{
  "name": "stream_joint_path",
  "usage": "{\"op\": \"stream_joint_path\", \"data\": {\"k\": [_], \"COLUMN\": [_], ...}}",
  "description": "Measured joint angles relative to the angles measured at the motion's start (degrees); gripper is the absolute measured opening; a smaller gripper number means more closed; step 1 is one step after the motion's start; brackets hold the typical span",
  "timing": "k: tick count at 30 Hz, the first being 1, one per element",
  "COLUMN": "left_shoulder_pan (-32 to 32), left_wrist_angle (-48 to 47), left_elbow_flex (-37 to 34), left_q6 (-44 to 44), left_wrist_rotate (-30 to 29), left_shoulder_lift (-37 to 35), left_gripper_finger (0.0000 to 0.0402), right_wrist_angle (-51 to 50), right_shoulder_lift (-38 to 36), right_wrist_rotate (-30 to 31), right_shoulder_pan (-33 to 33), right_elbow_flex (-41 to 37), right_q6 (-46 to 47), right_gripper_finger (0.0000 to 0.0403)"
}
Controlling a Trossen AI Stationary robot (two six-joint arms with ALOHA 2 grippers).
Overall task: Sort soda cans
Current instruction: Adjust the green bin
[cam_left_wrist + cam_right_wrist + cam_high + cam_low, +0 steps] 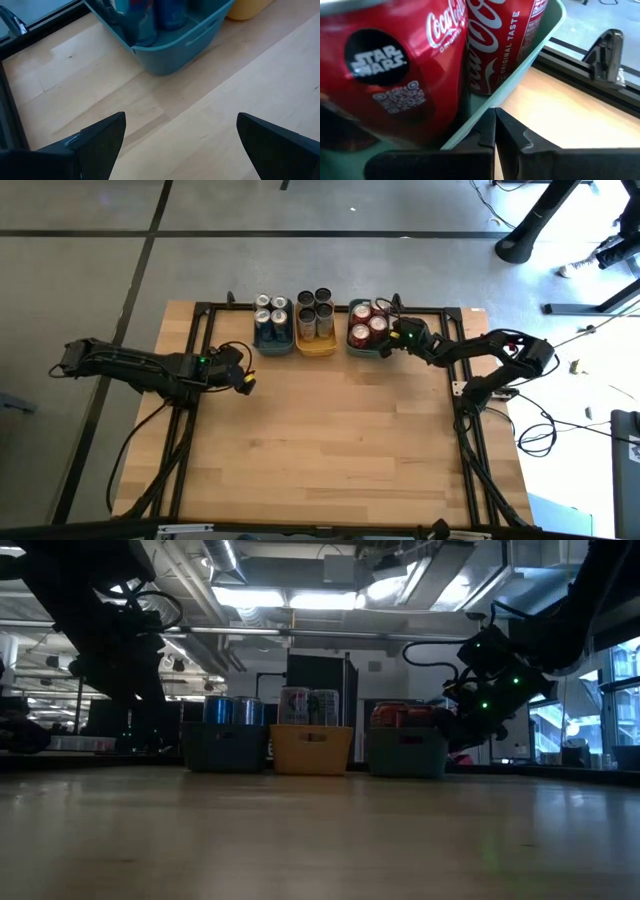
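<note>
Since every can already stands upright in one of three bins along the table's far edge, blue cans [270, 317] in the left teal bin [272, 346], grey cans [314, 311] in the yellow bin [316, 347], red cans [367, 323] in the right teal bin [361, 352], sorting looks finished. The right gripper [394, 340] sits at that bin's rim, fingers pressed together, empty. The left gripper [243, 379] hovers near the left bin, fingers spread. Such cans are probably thin-walled, slick and easily dented; a moderate grip across mid-body would suit.
</note>
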Motion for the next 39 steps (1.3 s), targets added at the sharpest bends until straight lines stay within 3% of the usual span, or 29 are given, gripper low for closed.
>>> {"op": "stream_joint_path", "data": {"k": [19, 30, 34, 39], "left_shoulder_pan": [0.0, 0.0, -0.1, -0.9], "left_wrist_angle": [0.2, 0.2, 0.1, -0.1], "left_elbow_flex": [0.0, 0.0, 0.0, 1.1], "left_q6": [5.1, 4.9, 5.1, 5.7], "left_wrist_rotate": [0.0, 0.3, 0.3, 1.1], "left_shoulder_lift": [0.0, 0.0, 0.0, -0.3], "left_gripper_finger": [0.037, 0.037, 0.037, 0.037], "right_wrist_angle": [1.3, 2.5, -0.3, -12.2], "right_shoulder_lift": [7.7, 9.7, 8.0, -0.9], "right_wrist_rotate": [-5.7, -3.9, -3.9, -3.9], "right_shoulder_pan": [0.1, 2.8, 2.7, 2.7], "right_elbow_flex": [7.1, 8.4, 8.5, 8.5], "right_q6": [-0.6, 0.4, 0.3, -1.2], "right_gripper_finger": [0.0007, 0.0007, 0.0007, 0.0007]}}
